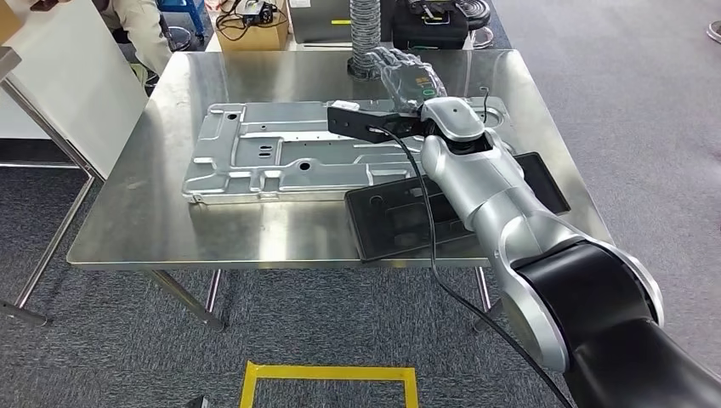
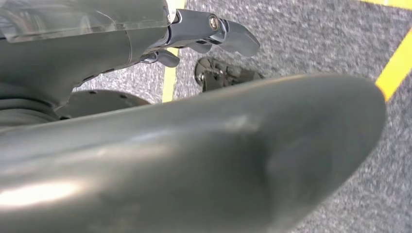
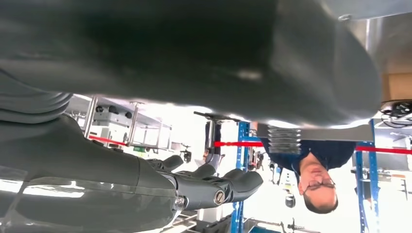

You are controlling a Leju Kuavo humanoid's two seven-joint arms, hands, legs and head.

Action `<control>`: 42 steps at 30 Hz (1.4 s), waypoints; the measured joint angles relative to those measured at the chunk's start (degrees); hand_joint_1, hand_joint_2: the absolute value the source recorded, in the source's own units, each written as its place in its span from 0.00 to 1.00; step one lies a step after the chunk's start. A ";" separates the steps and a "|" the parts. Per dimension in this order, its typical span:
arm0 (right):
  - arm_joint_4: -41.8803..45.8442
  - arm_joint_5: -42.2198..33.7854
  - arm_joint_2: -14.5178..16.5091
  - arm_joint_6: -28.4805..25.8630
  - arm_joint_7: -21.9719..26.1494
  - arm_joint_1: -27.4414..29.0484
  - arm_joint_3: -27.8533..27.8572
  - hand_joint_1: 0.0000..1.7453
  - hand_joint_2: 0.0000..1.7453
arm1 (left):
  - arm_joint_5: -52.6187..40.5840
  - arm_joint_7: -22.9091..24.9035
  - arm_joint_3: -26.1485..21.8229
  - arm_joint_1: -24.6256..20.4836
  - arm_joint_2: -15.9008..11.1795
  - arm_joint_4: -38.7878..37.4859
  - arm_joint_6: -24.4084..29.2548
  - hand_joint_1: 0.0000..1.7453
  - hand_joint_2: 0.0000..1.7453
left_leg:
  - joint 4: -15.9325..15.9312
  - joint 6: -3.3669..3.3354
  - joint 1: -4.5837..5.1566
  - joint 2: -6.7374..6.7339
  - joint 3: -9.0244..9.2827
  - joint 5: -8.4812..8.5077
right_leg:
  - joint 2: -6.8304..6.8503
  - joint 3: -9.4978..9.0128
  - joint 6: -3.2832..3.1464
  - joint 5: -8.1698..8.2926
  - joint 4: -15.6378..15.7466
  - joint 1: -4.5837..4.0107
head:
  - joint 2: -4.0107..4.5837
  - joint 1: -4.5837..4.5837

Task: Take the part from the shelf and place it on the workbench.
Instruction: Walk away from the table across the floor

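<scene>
Since the right hand (image 1: 408,75) hangs over the far right end of the metal plate (image 1: 281,153), that's the relation that counts: the plate lies to the left and nearer side of the hand, w/ its long axis running left to right across the counter (image 1: 153,229). The right arm reaches across the right side of the counter; the left hand (image 2: 209,34) hangs low by the floor, so the right is by far the nearer one.

Right hand: fingers stretched out and apart, nothing in them; the right wrist view shows the same (image 3: 214,187), w/ a person (image 3: 316,179) standing beyond. The fingertips don't touch the plate but are well above it. Left hand: fingers loosely extended, holding nothing.

Plate itself: big, flat, pale grey stamped sheet metal, w/ raised ribs, cut-outs and a few holes, roughly rectangular w/ notched edges. It lies flat, approx. mid-counter, all of it on the surface. Looks stiff but wide and awkward for one hand.

Just near and right of it sits a black flat panel (image 1: 400,217), partly under the right forearm, its near edge at the counter's near edge. Which of the two is the task's part isn't certain; I judge the plate, since the hand is at its end. If so, the placing looks about done and the next move is prob. just backing away from the counter.
</scene>
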State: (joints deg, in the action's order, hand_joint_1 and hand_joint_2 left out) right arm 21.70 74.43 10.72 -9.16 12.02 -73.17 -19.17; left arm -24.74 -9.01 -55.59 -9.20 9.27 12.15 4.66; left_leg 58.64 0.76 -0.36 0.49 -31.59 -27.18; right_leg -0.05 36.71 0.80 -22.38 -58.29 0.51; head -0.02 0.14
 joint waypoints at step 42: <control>-0.07 0.17 -0.56 -0.02 -0.62 0.28 0.54 0.00 0.00 | -1.63 1.62 0.14 -1.07 0.42 -0.04 0.09 0.00 0.00 | -0.19 -2.07 -0.06 -0.40 -7.04 5.83 | 0.24 -1.89 0.66 -5.85 -8.94 -0.23 | 0.00 -0.38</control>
State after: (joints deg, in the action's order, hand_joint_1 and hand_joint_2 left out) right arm 21.63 74.60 10.16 -9.18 11.40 -72.89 -18.63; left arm -26.37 -7.39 -55.45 -10.27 9.68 12.11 4.74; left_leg 58.45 -1.31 -0.43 0.09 -38.63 -21.34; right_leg 0.19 34.82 1.46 -28.23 -67.23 0.28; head -0.02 -0.24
